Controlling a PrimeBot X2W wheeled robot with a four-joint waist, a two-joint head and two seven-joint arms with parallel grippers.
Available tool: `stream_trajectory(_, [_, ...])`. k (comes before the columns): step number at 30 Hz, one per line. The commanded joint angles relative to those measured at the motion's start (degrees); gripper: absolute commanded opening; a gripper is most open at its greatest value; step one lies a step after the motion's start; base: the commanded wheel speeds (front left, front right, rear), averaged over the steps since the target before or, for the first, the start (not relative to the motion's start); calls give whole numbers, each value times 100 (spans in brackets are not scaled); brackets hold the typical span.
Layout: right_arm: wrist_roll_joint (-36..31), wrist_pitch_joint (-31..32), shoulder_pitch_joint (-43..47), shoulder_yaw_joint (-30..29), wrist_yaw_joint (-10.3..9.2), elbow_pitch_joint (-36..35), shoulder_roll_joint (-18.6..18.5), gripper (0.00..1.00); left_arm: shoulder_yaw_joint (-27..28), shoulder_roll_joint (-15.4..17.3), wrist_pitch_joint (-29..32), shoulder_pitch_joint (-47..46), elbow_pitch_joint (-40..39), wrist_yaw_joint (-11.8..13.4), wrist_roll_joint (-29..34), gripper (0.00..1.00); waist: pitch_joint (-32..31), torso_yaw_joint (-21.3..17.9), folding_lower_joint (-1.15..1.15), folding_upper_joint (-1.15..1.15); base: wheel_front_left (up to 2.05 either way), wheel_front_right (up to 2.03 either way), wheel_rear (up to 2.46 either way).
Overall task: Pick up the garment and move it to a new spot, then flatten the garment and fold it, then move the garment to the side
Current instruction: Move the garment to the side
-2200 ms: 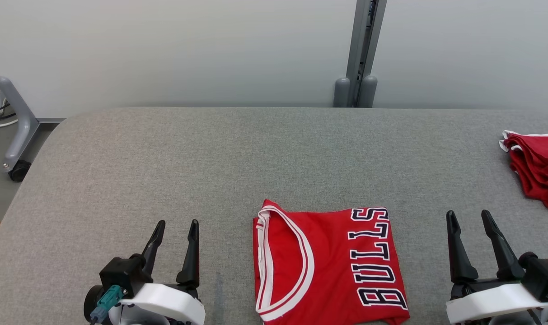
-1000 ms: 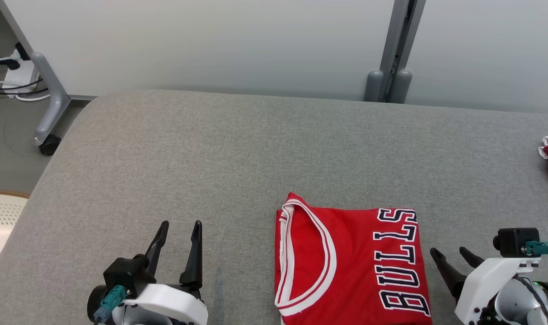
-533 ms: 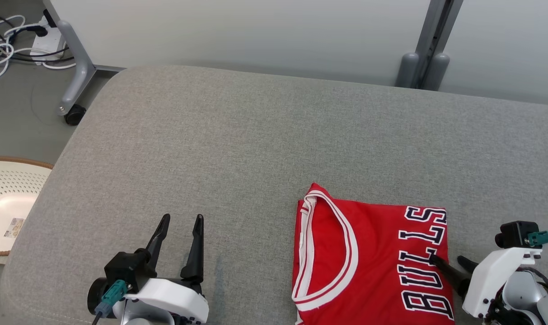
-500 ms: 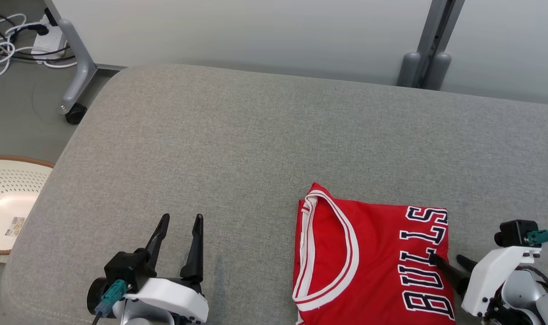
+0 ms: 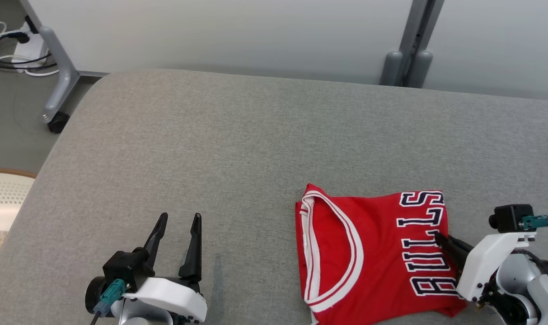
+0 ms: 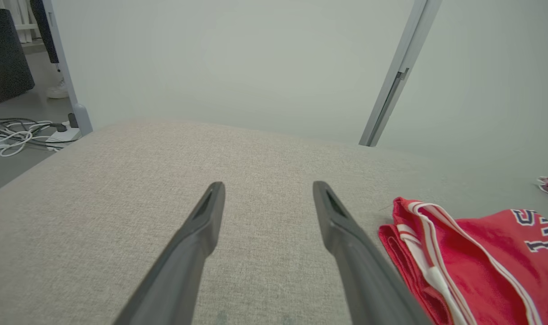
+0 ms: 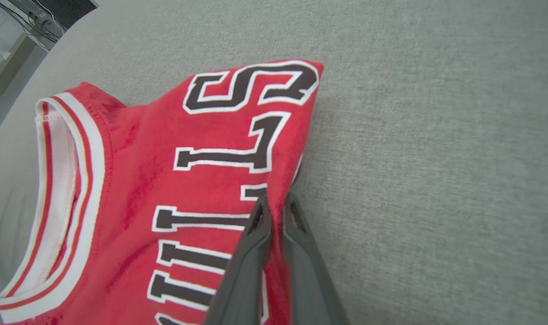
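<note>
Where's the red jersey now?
In the head view, the red jersey lies on the grey table, lower right, its right edge pinched by the right gripper.

I read garment (image 5: 377, 239) red, neck trim white with red stripes, letters dark with white outline | table (image 5: 237, 135) mottled grey weave | left gripper (image 5: 179, 217) and right gripper (image 5: 438, 237): fingers dark grey, wrist shells white, plugs teal | wall (image 5: 210, 31) pale grey | post (image 5: 411, 36) grey | basket (image 5: 2, 198) cream, dotted with holes, brown rim
</note>
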Motion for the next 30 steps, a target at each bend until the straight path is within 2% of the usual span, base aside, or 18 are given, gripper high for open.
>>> stream_trajectory(1, [-39,-88,-67,-46,-2,48,-108,0,16,15,3,7,-18,-22,38,100,-11,-132,0,0,0,0,0])
stream_trajectory(10, [-160,-626,-391,-386,-2,340,-316,0,-17,10,3,-23,-85,-47,65,100,28,-997,0,0,0,0,0])
stream_trajectory(20, [-336,-814,-592,-724,-2,456,-434,0,-101,49,3,-267,-31,-111,172,100,300,-2104,0,0,0,0,0])
stream_trajectory(25, [-402,-880,-685,-825,-1,472,-384,0,-184,88,3,-437,23,-126,252,100,409,-2380,0,0,0,0,0])
stream_trajectory(30, [-457,-944,-770,-879,-1,491,-355,0,-227,112,3,-514,65,-130,267,100,456,-2476,0,0,0,0,0])
